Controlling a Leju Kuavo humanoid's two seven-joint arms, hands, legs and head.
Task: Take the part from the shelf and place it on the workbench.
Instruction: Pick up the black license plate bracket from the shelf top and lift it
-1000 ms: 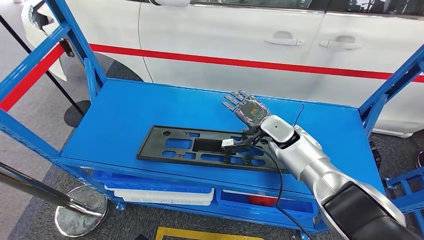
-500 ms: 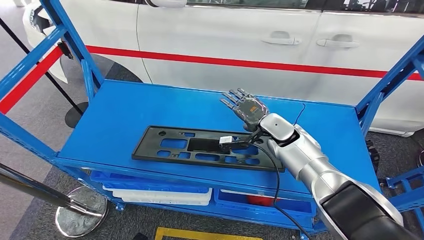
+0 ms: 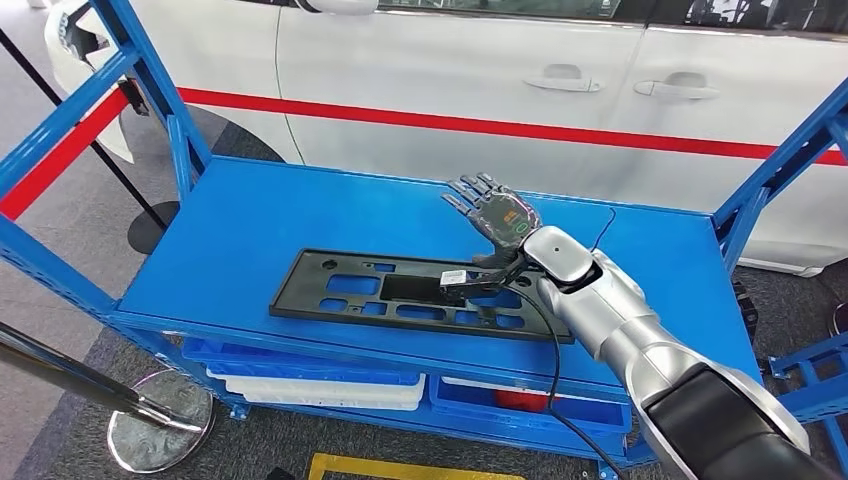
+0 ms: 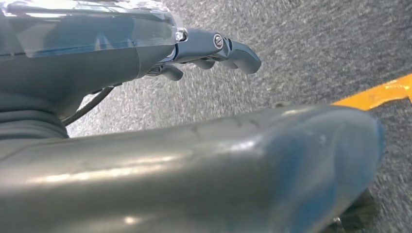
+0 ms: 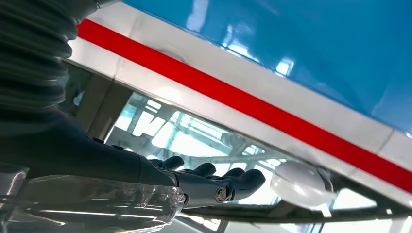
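Right hand hovers above the blue metal shelf top, palm down-ish, fingers spread, holding nothing. It sits over the right part of the flat black plastic panel with rectangular cutouts, which lies flat on the shelf near the front edge. Whether the thumb touches the panel I cannot tell.

Left hand hangs over grey carpet, fingers loosely curled, nothing in it.

Step in hand looks like the reach for the grasp. To do it well: keep the palm down, lower over the panel's right end, hook fingers through a cutout or around the edge. Panel is long and thin, so an end grip will likely sag or twist; lift slowly and clear of the blue upright post.

White car with a red barrier belt in front of it stands behind the shelf.
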